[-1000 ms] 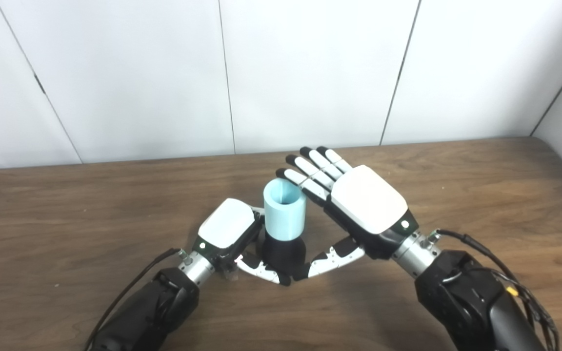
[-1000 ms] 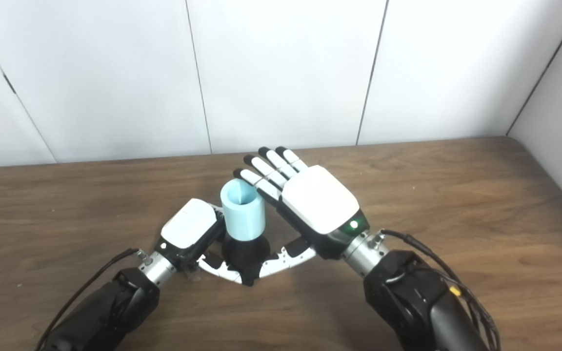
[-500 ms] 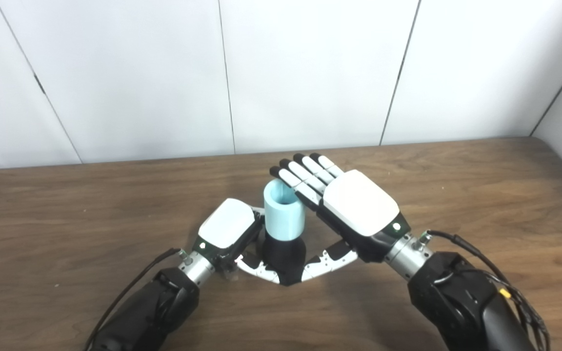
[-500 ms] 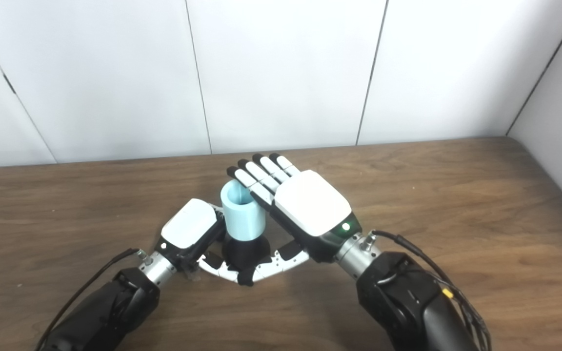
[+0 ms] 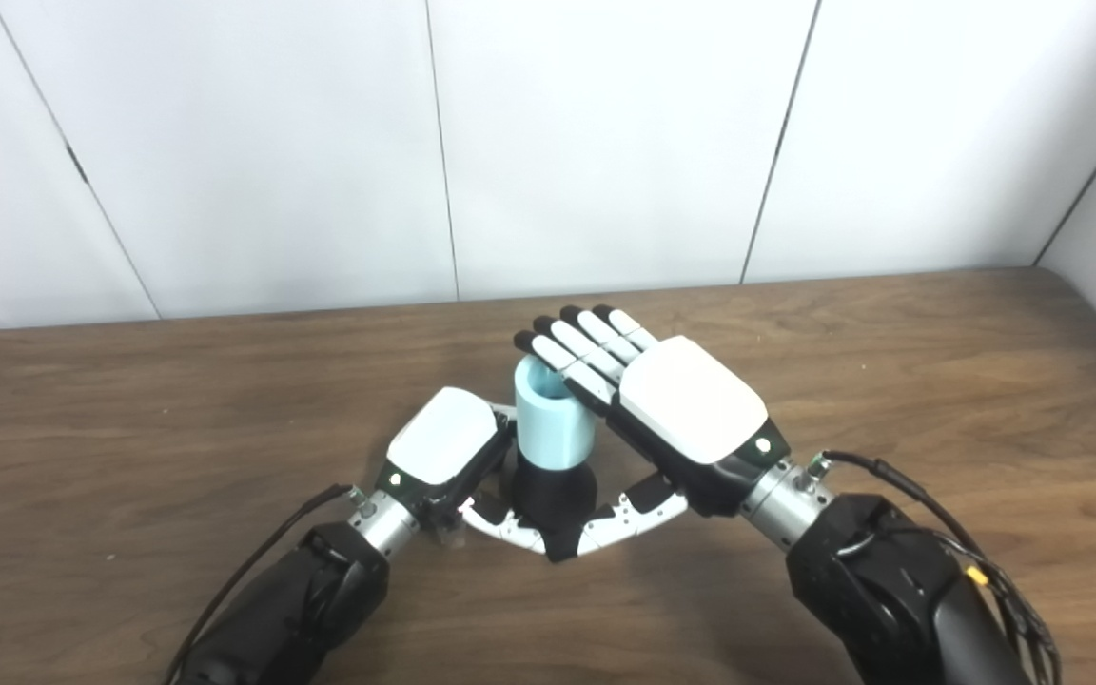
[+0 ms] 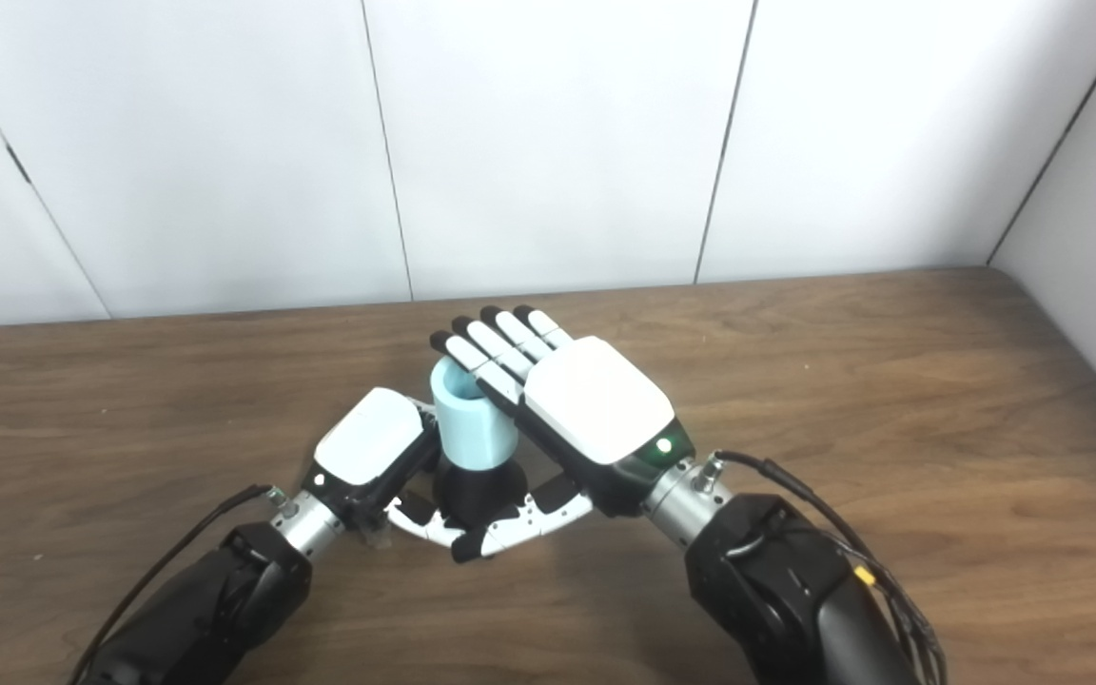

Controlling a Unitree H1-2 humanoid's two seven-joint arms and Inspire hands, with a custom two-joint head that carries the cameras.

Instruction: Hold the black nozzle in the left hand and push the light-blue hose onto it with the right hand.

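Note:
A black nozzle [image 5: 551, 495] stands upright on the wooden table [image 5: 129, 400], and a short light-blue hose [image 5: 551, 430] sits on top of it with its open end up. My left hand [image 5: 443, 449] is shut on the nozzle from the left, thumb wrapped across its front. My right hand [image 5: 676, 404] is open, palm down; its straight fingers [image 5: 567, 354] lie over the right part of the hose's top rim. The right thumb reaches under toward the nozzle's front, beside the left thumb.
White wall panels rise behind the table's far edge. The table's right edge runs along a grey wall at far right. Bare wood lies to the left, right and behind the hands.
My right hand has moved left and slightly down, so its fingers now cover part of the hose's top rim. The left hand, nozzle and hose have stayed in place.

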